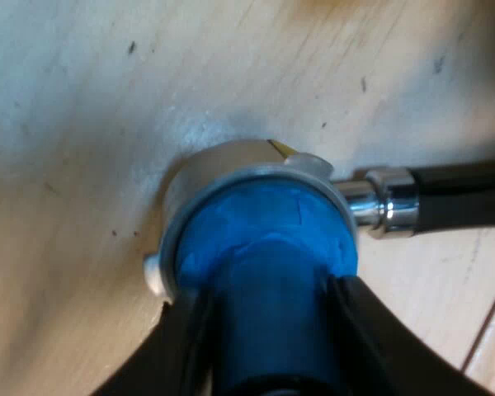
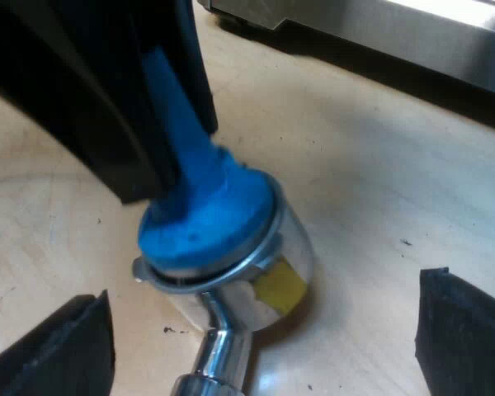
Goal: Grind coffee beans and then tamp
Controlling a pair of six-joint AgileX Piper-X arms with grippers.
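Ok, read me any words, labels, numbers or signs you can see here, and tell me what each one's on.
None can be read. The yellow sticker on the metal holder shows no legible print; the blue tamper and the wooden table bear no writing.

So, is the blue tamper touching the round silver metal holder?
Touching. The right wrist view shows the blue tamper seated inside the rim of the round silver metal holder, no gap between them.
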